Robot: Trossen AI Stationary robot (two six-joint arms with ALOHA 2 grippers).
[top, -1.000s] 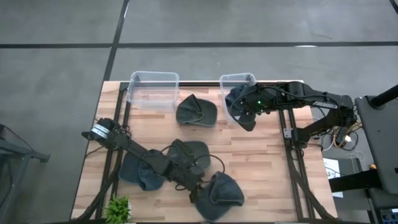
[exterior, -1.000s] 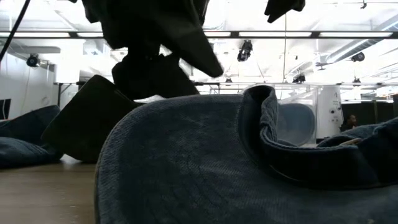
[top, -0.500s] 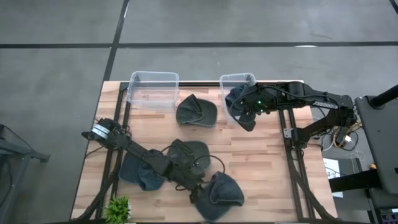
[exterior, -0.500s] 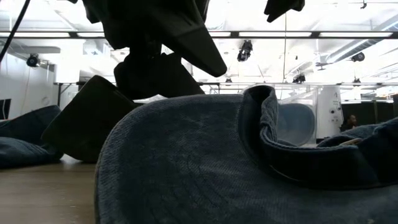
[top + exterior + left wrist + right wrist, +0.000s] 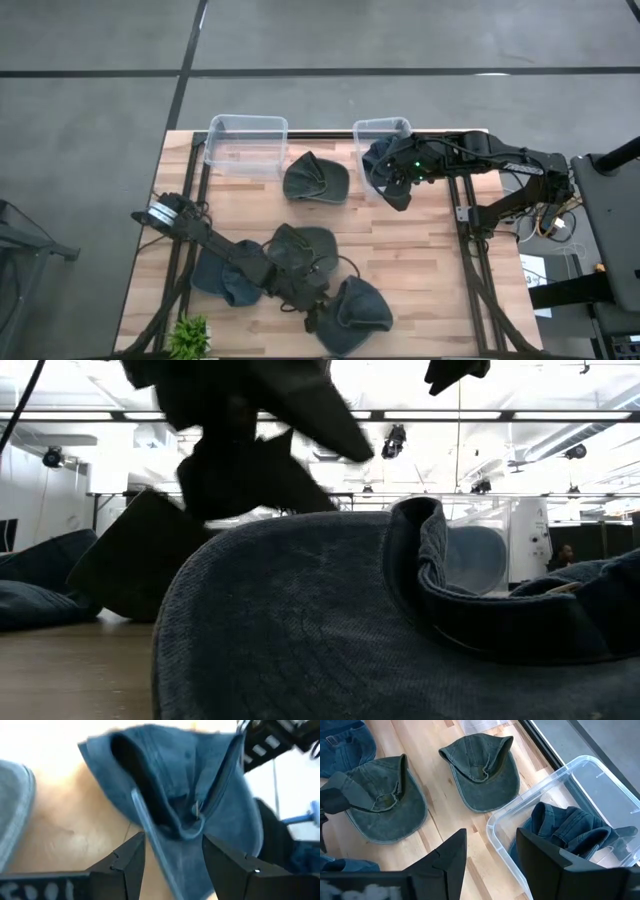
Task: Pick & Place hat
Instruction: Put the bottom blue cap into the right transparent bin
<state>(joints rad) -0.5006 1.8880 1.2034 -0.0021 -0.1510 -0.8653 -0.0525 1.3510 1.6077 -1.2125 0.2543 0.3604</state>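
A blue denim hat (image 5: 358, 310) lies on the table near its near edge and fills the low view (image 5: 330, 620). My left gripper (image 5: 320, 308) is open at that hat's left side. In the left wrist view its fingers (image 5: 172, 845) stand on either side of the hat's folded rim (image 5: 185, 800). My right gripper (image 5: 396, 192) is open and hovers at the far right, over a clear bin (image 5: 381, 128) that holds another blue hat (image 5: 570, 835).
A second clear bin (image 5: 246, 144) stands at the far edge. Two dark green hats (image 5: 316, 180) (image 5: 318, 242) lie mid-table, the nearer one partly under my left arm. Another blue hat (image 5: 222, 276) lies to the left, and a small plant (image 5: 188, 338) stands at the near left corner.
My left gripper has shifted a little beside the near blue hat. In the low view its dark shape has moved upward and shows blurred. The hats and my right arm have kept still.
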